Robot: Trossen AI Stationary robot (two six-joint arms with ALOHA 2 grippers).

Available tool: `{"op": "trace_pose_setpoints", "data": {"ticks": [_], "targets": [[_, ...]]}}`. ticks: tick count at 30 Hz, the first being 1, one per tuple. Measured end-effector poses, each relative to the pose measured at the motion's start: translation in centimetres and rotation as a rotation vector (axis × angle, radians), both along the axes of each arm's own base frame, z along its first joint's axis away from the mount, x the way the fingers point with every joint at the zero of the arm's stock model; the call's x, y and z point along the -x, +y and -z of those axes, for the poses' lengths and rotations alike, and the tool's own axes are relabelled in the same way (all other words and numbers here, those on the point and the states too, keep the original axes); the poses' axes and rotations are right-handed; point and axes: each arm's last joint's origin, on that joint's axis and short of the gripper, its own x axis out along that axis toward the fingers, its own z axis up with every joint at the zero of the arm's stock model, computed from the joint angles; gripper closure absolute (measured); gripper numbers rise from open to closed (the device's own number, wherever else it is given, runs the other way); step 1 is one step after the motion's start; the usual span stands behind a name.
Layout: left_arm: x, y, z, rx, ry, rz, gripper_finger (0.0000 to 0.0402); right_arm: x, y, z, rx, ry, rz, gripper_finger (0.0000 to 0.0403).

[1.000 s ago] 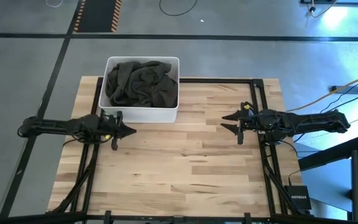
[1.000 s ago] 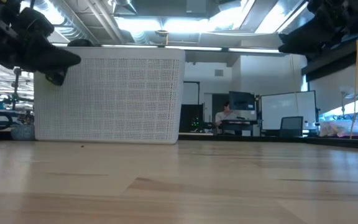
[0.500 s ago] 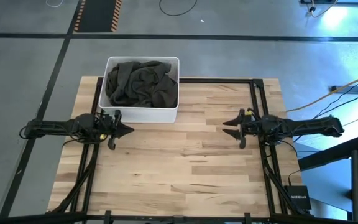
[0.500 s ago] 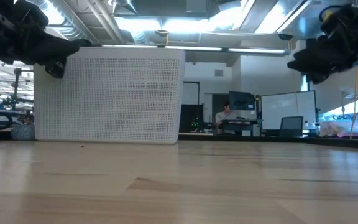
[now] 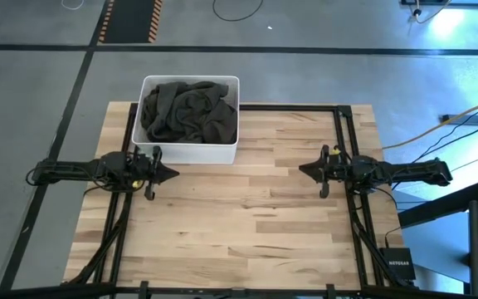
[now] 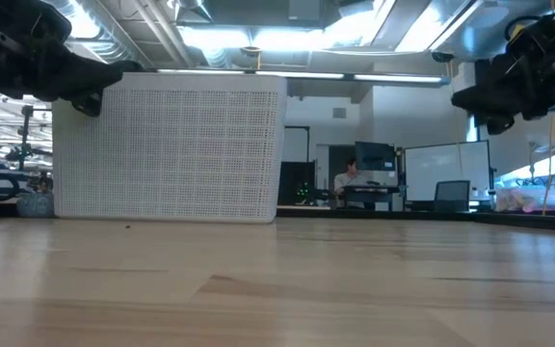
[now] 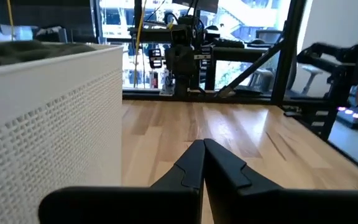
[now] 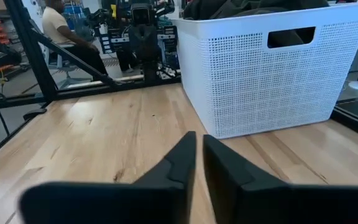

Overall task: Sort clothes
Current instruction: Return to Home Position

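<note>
Now, progress: sorting looks finished; the clothes [image 5: 189, 110] lie in the tub [image 5: 189, 153], and only parking the arms seems left.
Left gripper [image 5: 171, 174]: fingers together, empty, just beside the tub's wall.
Tub: heaped, dark olive-grey fabric on top.
Right gripper [image 5: 304, 170]: closed, empty, well apart from the tub, above the table [image 5: 247, 224].

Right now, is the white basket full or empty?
Full. Dark olive-grey clothes heap up to the rim of the white basket in the high view and poke above it in the right wrist view.
</note>
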Motion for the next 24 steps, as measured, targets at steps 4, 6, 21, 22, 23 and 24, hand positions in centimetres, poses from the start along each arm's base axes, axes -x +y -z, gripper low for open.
{"op": "trace_pose_setpoints", "data": {"ticks": [4,6,21,22,23,24], "targets": [[0.00,0.00,0.00,-0.016,0.000,0.000,0.0398,0.00,0.00,0.01,0.005,0.001,-0.001,0.0394],[0.00,0.00,0.00,-0.016,0.000,0.000,0.0398,0.00,0.00,0.01,0.006,0.001,-0.002,0.0391],[0.00,0.00,0.00,-0.016,0.000,0.000,0.0398,0.00,0.00,0.03,0.006,0.003,-0.002,0.0378],[0.00,0.00,0.00,-0.016,0.000,0.000,0.0398,0.00,0.01,0.03,0.006,0.003,-0.002,0.0377],[0.00,0.00,0.00,-0.016,0.000,0.000,0.0398,0.00,0.01,0.03,0.006,0.003,-0.002,0.0377],[0.00,0.00,0.00,-0.016,0.000,0.000,0.0398,0.00,0.01,0.03,0.006,0.003,-0.002,0.0377]]}}
